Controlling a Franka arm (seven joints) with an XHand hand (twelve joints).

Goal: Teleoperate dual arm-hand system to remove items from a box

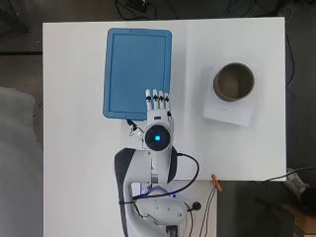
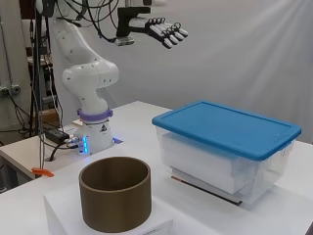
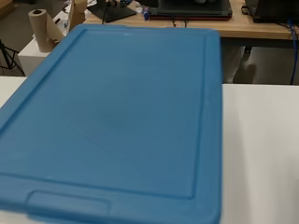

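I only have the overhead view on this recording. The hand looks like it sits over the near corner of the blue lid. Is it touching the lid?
Observer: No. In the side view the hand hangs high in the air, well above the blue lid, fingers straight.
Operator: Is the lid still on the box?
Observer: Yes, it sits closed on a clear box, and white contents show through the wall.
Operator: The brown ring at the right, is it flat?
Observer: No, it is a tall open brown cylinder standing upright on a white block.
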